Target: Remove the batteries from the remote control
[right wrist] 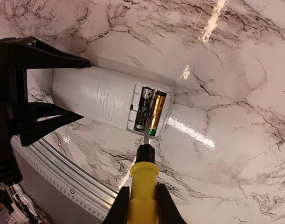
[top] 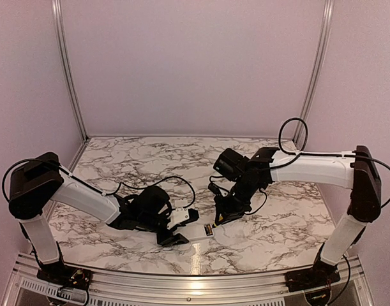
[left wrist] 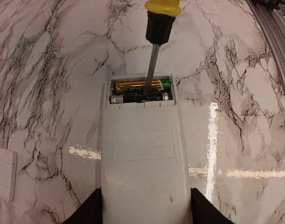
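Our left claw (left wrist: pixel 144 215) is spread partway and pinches the remote control (left wrist: pixel 142 154) across its width. One black finger (left wrist: pixel 88 211) lies against each long side of the white body, near the end away from the battery recess. The remote control lies flat on the marble table (left wrist: pixel 235 93), back side up, in the near middle of the table between the two arms. Its recess is uncovered at the far end, the end that faces the right arm.

Both batteries (left wrist: pixel 140 91) sit side by side in that recess. One is gold with a green end and the other is dark, and they lie across the width of the remote control.

Our right claw (right wrist: pixel 143 207) is pressed tight on the yellow handle of a screwdriver (right wrist: pixel 143 179), with a finger on each side of it. The metal shaft slants down into the recess and crosses over the gold battery. Its tip meets the dark battery near the middle of its length, though we cannot tell whether it has got underneath.

A small white panel (left wrist: pixel 3 172) lies flat on the table off to one side of the remote control, apart from it. Neither claw touches it.
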### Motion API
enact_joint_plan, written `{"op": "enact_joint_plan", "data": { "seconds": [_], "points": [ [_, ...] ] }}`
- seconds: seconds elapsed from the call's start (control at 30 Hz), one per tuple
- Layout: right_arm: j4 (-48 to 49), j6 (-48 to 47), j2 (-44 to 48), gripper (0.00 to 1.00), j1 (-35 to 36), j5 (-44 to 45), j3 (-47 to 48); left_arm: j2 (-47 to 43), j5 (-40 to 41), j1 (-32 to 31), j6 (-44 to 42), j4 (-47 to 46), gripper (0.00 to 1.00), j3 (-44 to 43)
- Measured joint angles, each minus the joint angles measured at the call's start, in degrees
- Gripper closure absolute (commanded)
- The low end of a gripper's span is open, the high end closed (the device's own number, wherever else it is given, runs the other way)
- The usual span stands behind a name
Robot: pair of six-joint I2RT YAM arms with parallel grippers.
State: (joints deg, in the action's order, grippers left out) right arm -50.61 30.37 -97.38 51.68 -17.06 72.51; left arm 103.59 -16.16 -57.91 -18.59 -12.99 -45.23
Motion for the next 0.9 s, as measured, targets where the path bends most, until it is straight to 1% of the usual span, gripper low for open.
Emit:
{"op": "enact_joint_plan", "data": {
  "seconds": [0.3, 0.67, 0.9],
  "points": [
    [3.43, -0.02, 2.45, 1.0, -0.9, -1.46, -3.96, 0.0, 1.6, -0.72, -0.02, 0.2, 1.0, 0.0],
    [7.72, -0.7, 5.03, 1.0, -3.76, -6.08, -9.05, -0.17, 3.41, -1.53, -0.55, 0.26, 1.0, 0.09],
    [8.22, -1.66, 5.05, 1.0, -3.98, -8.0, -9.53, -1.95, 5.33, -2.54, -2.23, -2.54, 1.0, 3.02]
  ]
}}
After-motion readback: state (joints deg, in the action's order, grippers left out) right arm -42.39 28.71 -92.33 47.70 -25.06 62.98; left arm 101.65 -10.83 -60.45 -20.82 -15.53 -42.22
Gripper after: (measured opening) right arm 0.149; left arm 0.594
